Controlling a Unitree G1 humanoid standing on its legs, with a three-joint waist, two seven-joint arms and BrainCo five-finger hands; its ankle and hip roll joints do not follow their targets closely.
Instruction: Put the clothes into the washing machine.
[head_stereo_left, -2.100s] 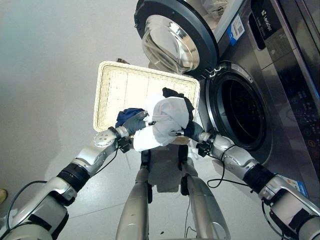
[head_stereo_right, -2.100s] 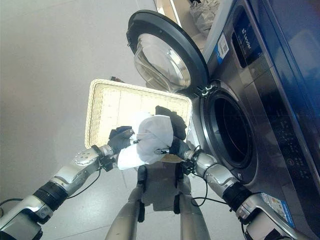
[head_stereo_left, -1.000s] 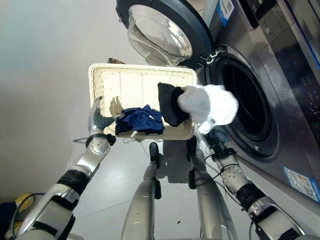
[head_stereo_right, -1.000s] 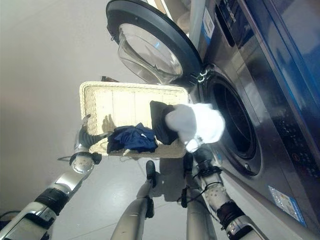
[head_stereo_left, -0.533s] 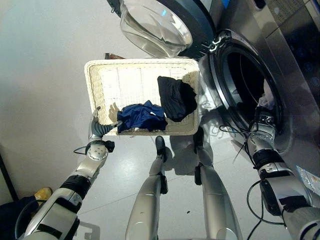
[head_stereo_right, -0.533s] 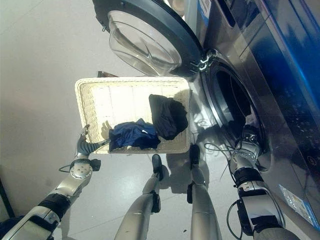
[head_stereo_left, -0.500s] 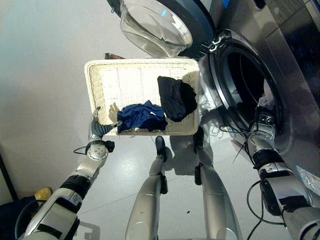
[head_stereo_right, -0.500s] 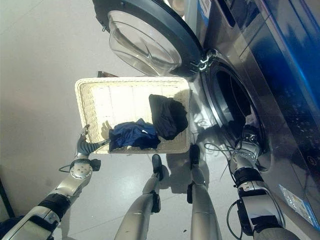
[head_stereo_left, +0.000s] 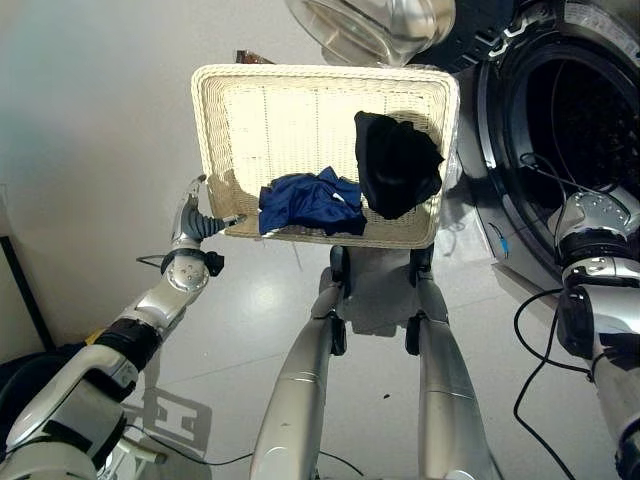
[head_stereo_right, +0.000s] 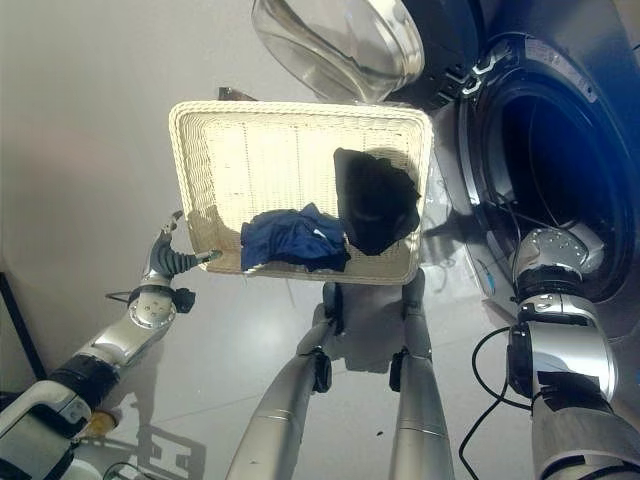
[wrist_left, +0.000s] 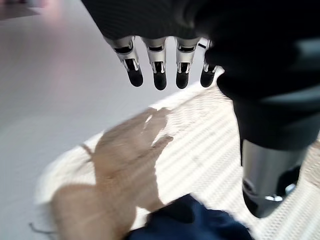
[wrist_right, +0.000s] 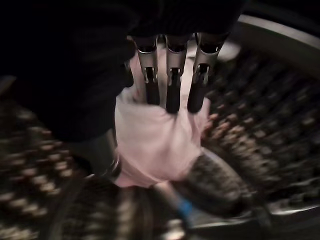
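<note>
A cream wicker basket (head_stereo_left: 215, 120) stands on the floor before the washing machine. A blue garment (head_stereo_left: 310, 203) lies at its near side, with a black garment (head_stereo_left: 398, 178) next to it on the right. My left hand (head_stereo_left: 188, 222) hovers open at the basket's near left corner, its straight fingers (wrist_left: 159, 70) by the left rim, short of the blue garment (wrist_left: 190, 220). My right arm reaches into the drum (head_stereo_left: 585, 110). In the right wrist view my right hand (wrist_right: 172, 75) rests with straight fingers on a white garment (wrist_right: 150, 135) lying on the drum's perforated wall.
The washer's round glass door (head_stereo_left: 380, 25) hangs open behind the basket, just left of the drum opening. A person's dark-trousered leg and yellow shoe show at the lower left. Bare grey floor spreads to the basket's left.
My right hand has carried the white garment from the basket into the drum and reached further in. The left hand has moved to the basket's corner. The camera has tilted down.
</note>
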